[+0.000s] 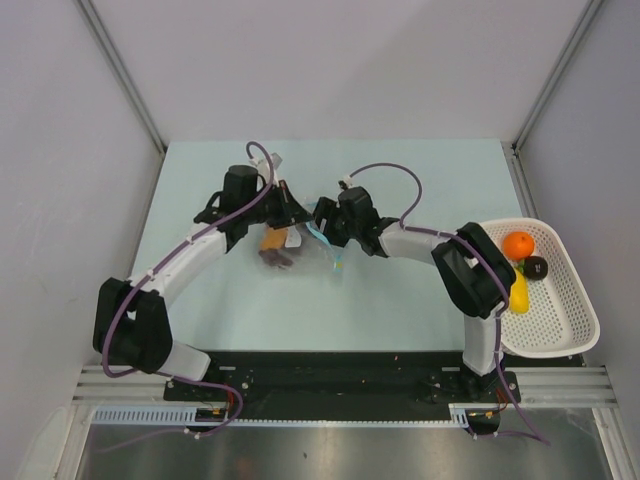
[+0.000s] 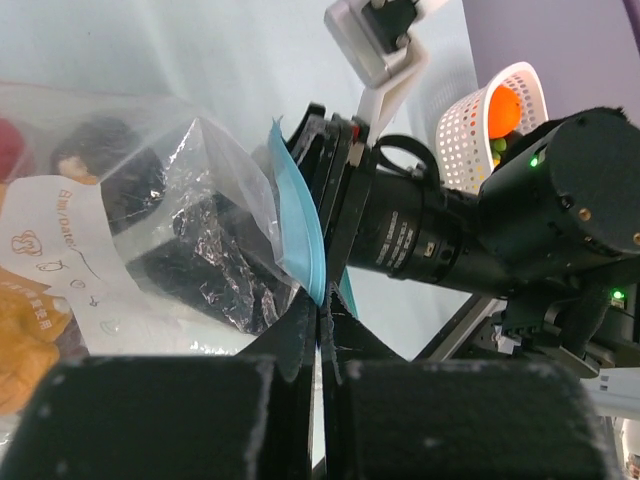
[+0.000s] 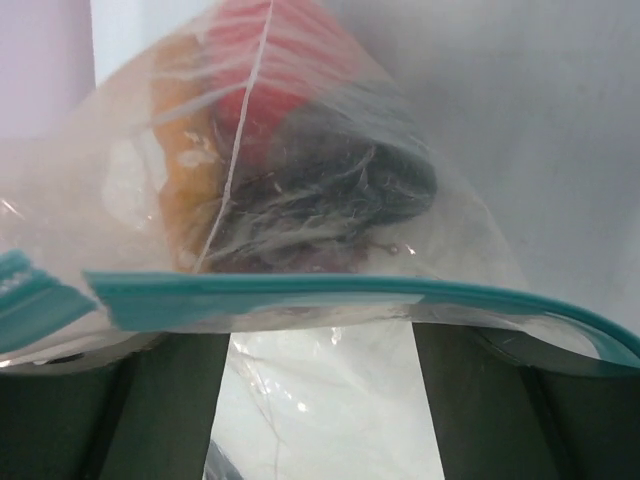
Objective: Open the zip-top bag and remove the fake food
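The zip-top bag lies mid-table between my two grippers, with dark and orange fake food inside. My left gripper is shut on the bag's teal zip strip, pinched at the fingertips. My right gripper faces it from the right. Its jaws stand wide apart, and the teal strip runs across in front of them, with clear film covering the gap. A red piece, a dark piece and an orange piece show through the bag.
A white perforated basket stands at the right table edge, next to the right arm. It holds an orange ball, a dark piece and a yellow oblong. The basket also shows in the left wrist view. Grey walls enclose the table.
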`<move>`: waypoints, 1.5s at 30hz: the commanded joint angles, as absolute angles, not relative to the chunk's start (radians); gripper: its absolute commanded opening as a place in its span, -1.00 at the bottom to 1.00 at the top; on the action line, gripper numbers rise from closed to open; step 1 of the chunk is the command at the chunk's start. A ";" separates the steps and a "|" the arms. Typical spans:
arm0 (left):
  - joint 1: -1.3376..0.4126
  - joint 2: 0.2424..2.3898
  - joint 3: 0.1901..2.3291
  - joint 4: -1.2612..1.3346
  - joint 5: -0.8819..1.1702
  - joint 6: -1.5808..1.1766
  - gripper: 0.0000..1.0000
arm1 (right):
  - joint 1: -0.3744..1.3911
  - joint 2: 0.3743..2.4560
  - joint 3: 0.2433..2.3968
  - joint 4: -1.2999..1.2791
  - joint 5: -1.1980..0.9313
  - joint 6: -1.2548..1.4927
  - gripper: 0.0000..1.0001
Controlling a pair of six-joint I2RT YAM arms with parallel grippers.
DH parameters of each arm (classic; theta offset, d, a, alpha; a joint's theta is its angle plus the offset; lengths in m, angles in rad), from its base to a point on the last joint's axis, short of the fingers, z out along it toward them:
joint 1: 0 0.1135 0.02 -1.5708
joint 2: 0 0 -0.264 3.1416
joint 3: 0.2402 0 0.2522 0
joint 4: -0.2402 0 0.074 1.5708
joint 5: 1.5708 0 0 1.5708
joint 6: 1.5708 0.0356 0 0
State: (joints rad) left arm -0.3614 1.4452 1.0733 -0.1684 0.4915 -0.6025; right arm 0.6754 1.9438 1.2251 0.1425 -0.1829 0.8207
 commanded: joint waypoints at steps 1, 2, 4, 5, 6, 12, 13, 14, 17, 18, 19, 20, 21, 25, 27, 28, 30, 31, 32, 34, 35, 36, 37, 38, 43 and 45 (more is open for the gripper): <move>-0.379 1.390 1.051 -0.155 0.486 -0.614 -1.00 | 0.661 1.976 1.256 0.250 -0.137 0.835 0.55; -0.380 1.384 1.048 -0.153 0.485 -0.614 -1.00 | 0.660 1.979 1.256 0.259 -0.143 0.836 0.58; -0.380 1.381 1.039 -0.152 0.483 -0.612 -1.00 | 0.654 1.994 1.256 0.307 -0.166 0.857 0.60; -0.380 1.381 1.037 -0.152 0.482 -0.612 -1.00 | 0.653 1.999 1.256 0.327 -0.172 0.868 0.61; -0.380 1.381 1.035 -0.153 0.483 -0.612 -1.00 | 0.652 2.003 1.256 0.330 -0.170 0.902 0.61; -0.385 1.384 1.040 -0.158 0.482 -0.611 -0.99 | 0.650 2.023 1.256 0.397 -0.149 0.989 0.61; -0.387 1.385 1.042 -0.160 0.482 -0.607 -1.00 | 0.650 2.025 1.256 0.396 -0.137 1.027 0.61; -0.387 1.385 1.042 -0.161 0.482 -0.607 -0.99 | 0.649 2.029 1.256 0.393 -0.111 1.043 0.61; -0.390 1.387 1.042 -0.161 0.482 -0.606 -1.00 | 0.638 2.054 1.256 0.409 -0.098 1.107 0.62; -0.388 1.387 1.043 -0.161 0.482 -0.606 -1.00 | 0.637 2.059 1.256 0.411 -0.092 1.121 0.62; -0.391 1.388 1.043 -0.163 0.482 -0.604 -1.00 | 0.635 2.068 1.256 0.419 -0.089 1.129 0.63; -0.391 1.391 1.043 -0.161 0.483 -0.604 -1.00 | 0.634 2.086 1.261 0.428 -0.097 1.149 0.63; -0.391 1.393 1.043 -0.160 0.483 -0.606 -1.00 | 0.632 2.095 1.264 0.428 -0.100 1.157 0.63; -0.393 1.402 1.048 -0.156 0.488 -0.604 -1.00 | 0.630 2.123 1.288 0.439 -0.101 1.144 0.64; -0.394 1.405 1.049 -0.161 0.488 -0.601 -1.00 | 0.638 2.122 1.295 0.463 -0.106 1.129 0.64; -0.394 1.405 1.051 -0.161 0.486 -0.600 -1.00 | 0.637 2.125 1.298 0.495 -0.120 1.129 0.64; -0.394 1.407 1.051 -0.161 0.486 -0.595 -0.99 | 0.643 2.120 1.302 0.525 -0.143 1.117 0.64; -0.394 1.408 1.049 -0.163 0.485 -0.595 -1.00 | 0.649 2.117 1.308 0.523 -0.137 1.111 0.64; -0.393 1.411 1.049 -0.158 0.488 -0.597 -1.00 | 0.655 2.111 1.308 0.520 -0.126 1.100 0.64; -0.394 1.416 1.048 -0.153 0.491 -0.601 -0.99 | 0.658 2.118 1.315 0.535 -0.111 1.098 0.68; -0.394 1.420 1.048 -0.147 0.492 -0.603 -1.00 | 0.660 2.131 1.333 0.537 -0.117 1.107 0.68; -0.394 1.425 1.052 -0.147 0.495 -0.604 -1.00 | 0.658 2.143 1.347 0.537 -0.124 1.117 0.68; -0.396 1.428 1.054 -0.147 0.495 -0.604 -1.00 | 0.661 2.167 1.357 0.537 -0.133 1.132 0.68; -0.397 1.431 1.058 -0.149 0.495 -0.604 -0.99 | 0.663 2.178 1.367 0.538 -0.133 1.137 0.68; -0.403 1.456 1.094 -0.161 0.500 -0.601 -1.00 | 0.684 2.243 1.460 0.528 -0.149 1.155 0.64; -0.408 1.463 1.103 -0.164 0.500 -0.598 -1.00 | 0.690 2.264 1.506 0.508 -0.158 1.152 0.64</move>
State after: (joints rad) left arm -0.3843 1.4551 1.0416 -0.1761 0.4541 -0.6018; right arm 0.6762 2.2219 1.4059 0.4942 -0.1612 1.1408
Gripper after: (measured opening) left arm 0.005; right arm 0.822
